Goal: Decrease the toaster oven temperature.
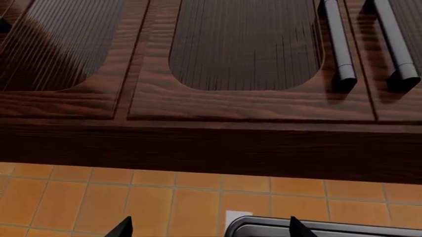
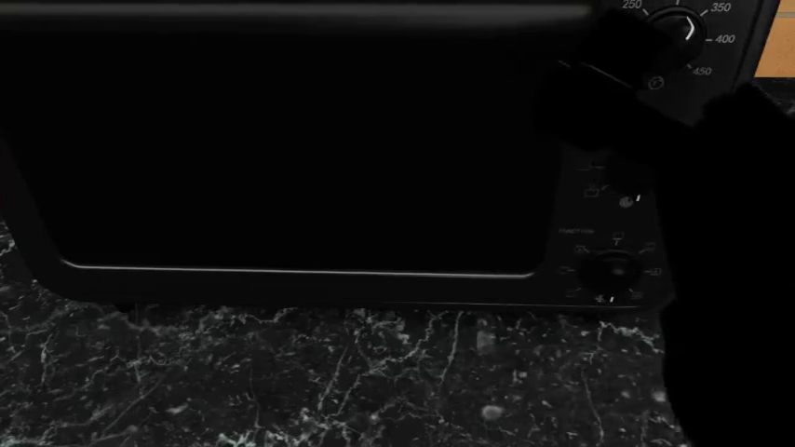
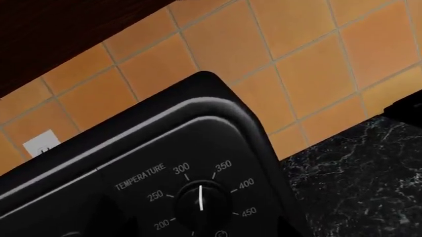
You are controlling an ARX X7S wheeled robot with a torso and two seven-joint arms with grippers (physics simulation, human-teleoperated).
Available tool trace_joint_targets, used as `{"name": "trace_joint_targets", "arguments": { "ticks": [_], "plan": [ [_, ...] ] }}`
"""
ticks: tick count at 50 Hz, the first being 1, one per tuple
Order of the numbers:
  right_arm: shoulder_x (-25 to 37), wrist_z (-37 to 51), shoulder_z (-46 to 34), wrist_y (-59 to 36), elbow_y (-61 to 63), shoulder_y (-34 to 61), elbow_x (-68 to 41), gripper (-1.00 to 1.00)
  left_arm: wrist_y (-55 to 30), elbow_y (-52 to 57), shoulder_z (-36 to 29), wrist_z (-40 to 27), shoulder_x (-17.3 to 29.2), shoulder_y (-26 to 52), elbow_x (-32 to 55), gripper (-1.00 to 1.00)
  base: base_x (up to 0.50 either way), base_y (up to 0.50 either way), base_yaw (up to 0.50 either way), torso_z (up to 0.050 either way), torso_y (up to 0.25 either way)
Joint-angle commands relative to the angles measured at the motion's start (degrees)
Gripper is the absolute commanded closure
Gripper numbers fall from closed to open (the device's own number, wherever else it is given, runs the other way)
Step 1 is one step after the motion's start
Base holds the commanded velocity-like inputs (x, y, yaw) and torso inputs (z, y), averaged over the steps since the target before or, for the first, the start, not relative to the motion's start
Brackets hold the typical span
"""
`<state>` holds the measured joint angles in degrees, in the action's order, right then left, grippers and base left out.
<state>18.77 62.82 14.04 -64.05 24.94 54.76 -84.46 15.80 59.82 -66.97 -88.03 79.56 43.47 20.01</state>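
The toaster oven fills most of the head view, its wide dark glass door taking the left and centre of the frame, and it is seen standing on a black marbled tabletop that runs along the bottom. Three knobs are stacked at the right of the oven in that view: the temperature knob at the upper right, a middle knob and a lower knob. A black arm shape is seen covering the right edge of the head view, and neither tool can be made out there.

Only the right wrist view shows the word TEMPERATURE and the dial numbers from 200 to 450 in full; there the temperature knob's white line is set between 300 and 350. An orange tiled wall is seen behind the oven.

Dark wooden cabinets with grey bar handles are shown only in the left wrist view. The left tool is seen apart, two dark tips at the bottom edge. Whether the right tool is apart or together cannot be told.
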Motion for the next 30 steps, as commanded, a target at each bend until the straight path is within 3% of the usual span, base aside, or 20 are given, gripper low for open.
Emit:
{"name": "trace_joint_targets", "arguments": {
  "ticks": [1,30],
  "plan": [
    [-0.23,-2.58,-1.22,1.27,-2.33,0.02,2.96,-1.0,0.12,0.13,-6.83,-1.7,0.65,6.06,-0.41,-1.0,0.0,0.0,0.0,0.0,0.0],
    [-0.18,-8.35,-4.94,4.22,-7.95,1.2,9.26,-1.0,-1.56,-0.05,-7.68,-1.36,-0.72,7.5,0.47,-1.0,0.0,0.0,0.0,0.0,0.0]
  ]
}}
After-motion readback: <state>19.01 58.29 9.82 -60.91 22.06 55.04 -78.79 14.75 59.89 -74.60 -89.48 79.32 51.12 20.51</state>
